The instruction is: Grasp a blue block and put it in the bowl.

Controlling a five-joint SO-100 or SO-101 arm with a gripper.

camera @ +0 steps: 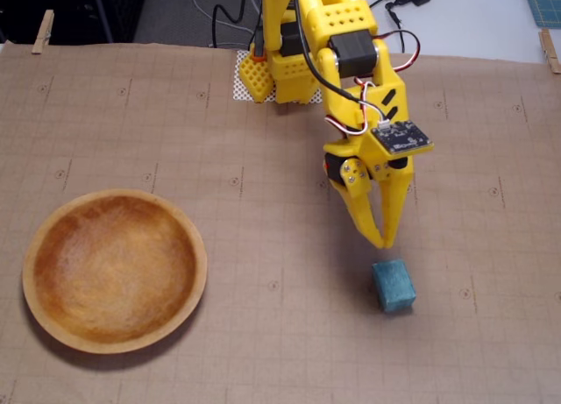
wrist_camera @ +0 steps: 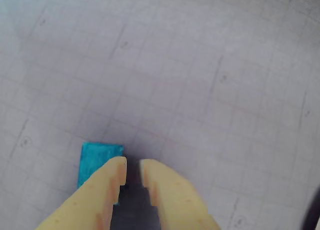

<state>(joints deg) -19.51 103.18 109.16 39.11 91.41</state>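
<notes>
The blue block [camera: 394,286] lies on the brown gridded mat, right of centre in the fixed view. My yellow gripper [camera: 386,240] hangs just above and behind it, pointing down, with its jaws nearly together and nothing between them. In the wrist view the block [wrist_camera: 97,162] sits at the lower left, partly hidden behind the left finger, beside the gripper [wrist_camera: 133,163] rather than between its fingers. The wooden bowl [camera: 114,272] stands empty at the far left of the fixed view, well apart from the block. It is out of the wrist view.
The arm's yellow base [camera: 289,62] stands at the mat's back edge with cables behind it. Wooden clothespins [camera: 42,31] clip the mat at the back corners. Bare mat lies between the block and the bowl.
</notes>
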